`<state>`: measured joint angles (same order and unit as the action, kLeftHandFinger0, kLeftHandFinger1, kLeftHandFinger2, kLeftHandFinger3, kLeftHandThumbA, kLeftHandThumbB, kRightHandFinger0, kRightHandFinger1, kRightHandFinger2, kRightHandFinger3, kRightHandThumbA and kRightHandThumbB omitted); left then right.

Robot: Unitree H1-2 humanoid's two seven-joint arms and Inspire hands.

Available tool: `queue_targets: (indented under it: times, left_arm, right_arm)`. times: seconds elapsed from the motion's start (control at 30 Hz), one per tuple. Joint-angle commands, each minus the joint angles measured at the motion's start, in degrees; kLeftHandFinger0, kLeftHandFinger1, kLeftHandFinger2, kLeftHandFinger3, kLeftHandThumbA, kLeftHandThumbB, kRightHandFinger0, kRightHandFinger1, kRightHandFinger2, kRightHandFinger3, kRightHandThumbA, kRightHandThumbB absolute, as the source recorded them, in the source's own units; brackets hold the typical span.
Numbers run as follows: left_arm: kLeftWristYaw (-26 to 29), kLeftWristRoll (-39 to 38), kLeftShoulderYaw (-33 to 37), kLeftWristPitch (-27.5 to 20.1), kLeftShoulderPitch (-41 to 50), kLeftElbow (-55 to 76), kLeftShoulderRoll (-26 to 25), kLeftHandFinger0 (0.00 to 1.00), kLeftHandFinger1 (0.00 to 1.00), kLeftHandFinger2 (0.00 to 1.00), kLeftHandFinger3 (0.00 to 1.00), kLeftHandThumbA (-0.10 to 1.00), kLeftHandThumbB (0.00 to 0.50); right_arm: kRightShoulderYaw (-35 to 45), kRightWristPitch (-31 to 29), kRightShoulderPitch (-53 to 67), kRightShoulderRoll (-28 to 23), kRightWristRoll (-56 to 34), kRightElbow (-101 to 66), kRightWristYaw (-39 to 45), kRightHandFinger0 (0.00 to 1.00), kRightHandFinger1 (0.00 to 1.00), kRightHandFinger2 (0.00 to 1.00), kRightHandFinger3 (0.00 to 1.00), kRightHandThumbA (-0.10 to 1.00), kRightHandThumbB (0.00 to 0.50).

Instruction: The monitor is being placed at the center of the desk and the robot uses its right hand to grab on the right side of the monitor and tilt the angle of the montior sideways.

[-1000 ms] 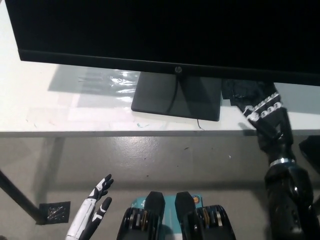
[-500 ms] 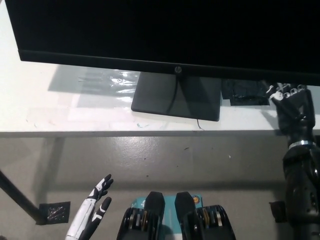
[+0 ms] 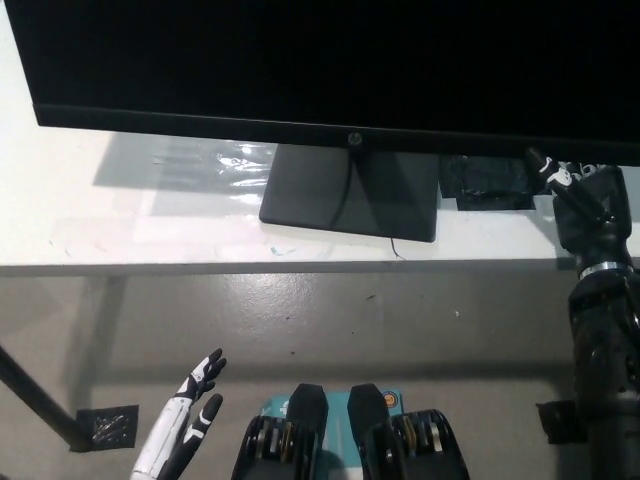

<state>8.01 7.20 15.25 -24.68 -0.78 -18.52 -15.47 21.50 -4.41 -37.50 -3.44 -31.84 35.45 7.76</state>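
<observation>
A black monitor (image 3: pixel 320 70) fills the top of the head view, standing on its dark rectangular base (image 3: pixel 350 192) on the white desk (image 3: pixel 80 225). My black right hand (image 3: pixel 580 200) reaches up at the right, just under the monitor's lower right edge, with its fingertips touching or nearly touching the bezel. Whether it grips the monitor cannot be told, since the dark screen hides the fingertips. My white left hand (image 3: pixel 190 410) rests low at the lower left, fingers apart, holding nothing.
A dark flat object (image 3: pixel 485 182) lies on the desk right of the base, beside my right hand. A thin cable (image 3: pixel 398 245) trails from the base. Below the desk's front edge is grey floor (image 3: pixel 350 320), with a black desk leg (image 3: pixel 40 400) at the left.
My right hand has moved right and up, from in front of the dark flat object to under the monitor's lower right edge. The left hand has not moved.
</observation>
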Motion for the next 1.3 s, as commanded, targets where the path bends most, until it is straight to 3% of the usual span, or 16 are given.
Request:
queue_targets:
  times: [0.0, 0.47, 0.57, 0.93, 1.13, 1.27]
  left_arm:
    - [1.3, -0.1, -0.2, -2.3, -0.5, 0.5, -1.2, 1.0, 1.0, 1.0, 1.0, 1.0, 0.241]
    - [1.1, -0.4, -0.3, -2.3, -0.6, 0.3, -1.1, 1.0, 1.0, 1.0, 1.0, 1.0, 0.24]
    - [1.3, -0.2, -0.1, -2.3, -0.6, 0.3, -1.2, 1.0, 1.0, 1.0, 1.0, 1.0, 0.241]
    - [1.4, 0.0, -0.1, -2.3, -0.9, 0.0, -1.1, 1.0, 1.0, 1.0, 1.0, 1.0, 0.244]
    - [1.1, 0.0, 0.2, -2.3, -0.9, 0.3, -1.2, 1.0, 1.0, 1.0, 1.0, 1.0, 0.236]
    - [0.9, -0.2, -0.1, -2.3, -1.4, 0.4, -1.5, 1.0, 1.0, 1.0, 1.0, 1.0, 0.245]
  right_arm:
    - [1.0, -2.0, -5.8, -1.5, -1.0, 1.7, 0.2, 1.0, 1.0, 1.0, 1.0, 1.0, 0.257]
    - [2.0, -4.6, -12.4, -3.4, -0.4, 12.1, 0.9, 1.0, 1.0, 1.0, 1.0, 1.0, 0.253]
    - [1.5, -5.2, -13.7, -3.6, 0.7, 12.8, 0.0, 1.0, 1.0, 1.0, 1.0, 1.0, 0.229]
    - [1.0, -6.4, -18.8, -4.7, 2.1, 16.1, -0.7, 1.0, 1.0, 1.0, 1.0, 1.0, 0.261]
    - [0.1, -6.0, -16.9, -4.1, 3.3, 11.9, -1.1, 1.0, 1.0, 1.0, 1.0, 1.0, 0.257]
    - [-2.5, -4.8, -8.9, -2.1, 5.6, -2.4, -1.1, 1.0, 1.0, 1.0, 1.0, 1.0, 0.282]
